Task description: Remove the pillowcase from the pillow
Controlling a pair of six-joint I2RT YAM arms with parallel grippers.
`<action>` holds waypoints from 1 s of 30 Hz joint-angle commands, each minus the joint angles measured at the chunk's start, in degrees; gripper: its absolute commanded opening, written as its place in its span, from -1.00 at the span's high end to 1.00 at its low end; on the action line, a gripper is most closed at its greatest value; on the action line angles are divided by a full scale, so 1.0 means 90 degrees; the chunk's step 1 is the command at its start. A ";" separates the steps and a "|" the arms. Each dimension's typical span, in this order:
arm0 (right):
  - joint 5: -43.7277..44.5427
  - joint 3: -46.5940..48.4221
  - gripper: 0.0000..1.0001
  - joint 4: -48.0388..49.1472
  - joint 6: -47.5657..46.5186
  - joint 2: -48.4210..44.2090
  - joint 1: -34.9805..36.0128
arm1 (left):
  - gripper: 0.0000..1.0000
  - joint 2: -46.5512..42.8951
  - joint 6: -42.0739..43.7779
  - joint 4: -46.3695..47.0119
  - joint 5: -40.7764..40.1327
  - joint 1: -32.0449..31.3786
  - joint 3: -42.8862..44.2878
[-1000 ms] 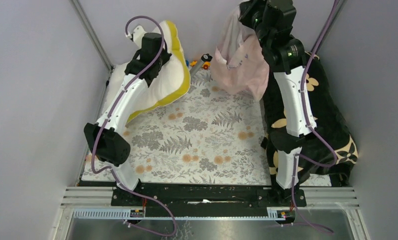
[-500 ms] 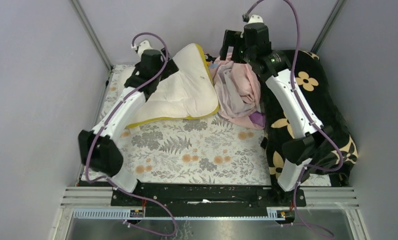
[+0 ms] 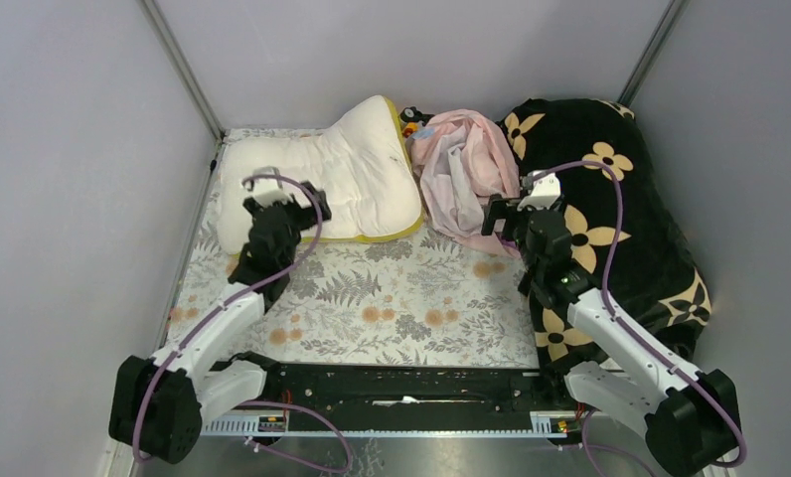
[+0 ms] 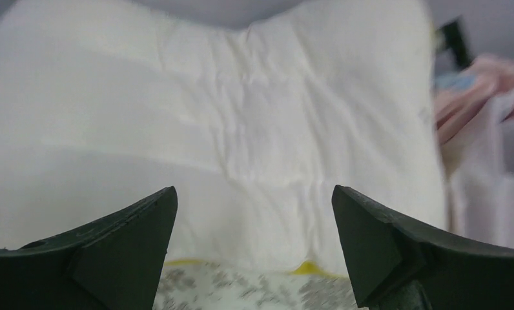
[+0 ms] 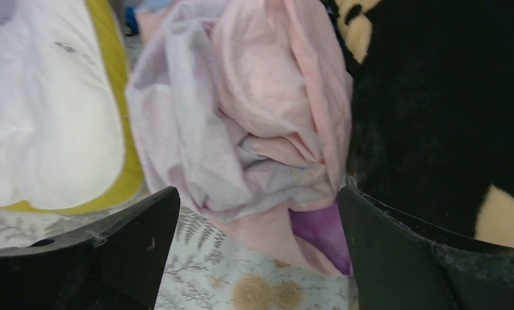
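Crumpled pale pink pillowcase (image 3: 461,177) beside bare cream pillow (image 3: 350,179), left gripper (image 4: 253,191) and right gripper (image 5: 257,191) released

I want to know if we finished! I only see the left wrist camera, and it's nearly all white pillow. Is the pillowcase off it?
Observer: Yes. From above, the pillowcase lies in a crumpled pink heap beside the bare pillow, on its right.
Operator: Is the other arm holding it?
Observer: No. The right wrist camera shows the right fingers spread wide, with the heap lying loose in front of them.
Operator: What's past the heap?
Observer: A black blanket with tan flowers, right up against the heap's far side.
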 commanded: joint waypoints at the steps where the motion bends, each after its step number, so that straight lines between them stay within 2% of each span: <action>1: 0.1288 -0.0977 -0.99 0.1346 -0.0285 -0.0318 -0.0043 | -0.98 0.0074 0.0823 0.2015 -0.0003 0.0005 -0.1378; 4: 0.1173 -0.1365 -0.99 0.1408 -0.0357 -0.0287 -0.0272 | -0.98 0.0101 0.1178 0.2677 -0.0212 0.0015 -0.2132; 7: 0.1382 -0.1606 -0.99 0.1715 -0.0744 -0.0014 -0.0362 | -0.98 0.0112 0.1506 0.3001 -0.0276 0.0116 -0.2459; 10: 0.0929 -0.2340 -0.99 0.3102 -0.1124 0.0167 -0.0732 | -0.98 0.0137 0.1646 0.2988 -0.0195 0.0412 -0.2530; 13: 0.0231 -0.3168 -0.89 0.4699 -0.0887 0.0518 -0.1453 | -0.98 0.0422 0.1706 0.3369 -0.0142 0.0827 -0.2707; 17: -0.0058 -0.3118 -0.88 0.5247 -0.1004 0.1367 -0.1907 | -0.97 0.1127 0.1360 0.4294 0.0672 0.1568 -0.3006; 20: -0.0129 -0.3183 -0.86 0.6195 -0.0960 0.2121 -0.2156 | -0.79 0.1748 0.1620 0.5288 0.1225 0.1849 -0.3194; 23: -0.0445 -0.3059 -0.91 0.6567 -0.0849 0.2937 -0.2372 | -0.67 0.2238 0.1876 0.6179 0.1549 0.1884 -0.3325; 25: -0.0044 -0.3123 -0.98 0.7723 -0.0760 0.3817 -0.2395 | -0.69 0.2586 0.1770 0.6274 0.1437 0.1934 -0.3247; 26: 0.0167 -0.3086 -0.99 0.7552 -0.0641 0.3830 -0.2396 | -0.72 0.2722 0.1763 0.6283 0.1459 0.1947 -0.3175; 27: 0.0201 -0.2919 -0.99 0.6689 -0.0476 0.3563 -0.2408 | -0.74 0.2839 0.1776 0.6154 0.1513 0.1948 -0.3052; 28: 0.0232 -0.2792 -0.99 0.6509 -0.0455 0.3549 -0.2421 | -0.76 0.2981 0.1802 0.5936 0.1613 0.1948 -0.2919; 29: 0.0229 -0.2829 -0.99 0.6944 -0.0523 0.3745 -0.2429 | -0.94 0.3178 0.1909 0.6153 0.1678 0.1943 -0.2864; 30: 0.0198 -0.2933 -0.99 0.7164 -0.0587 0.3757 -0.2421 | -0.97 0.3187 0.1918 0.6137 0.1743 0.1939 -0.2892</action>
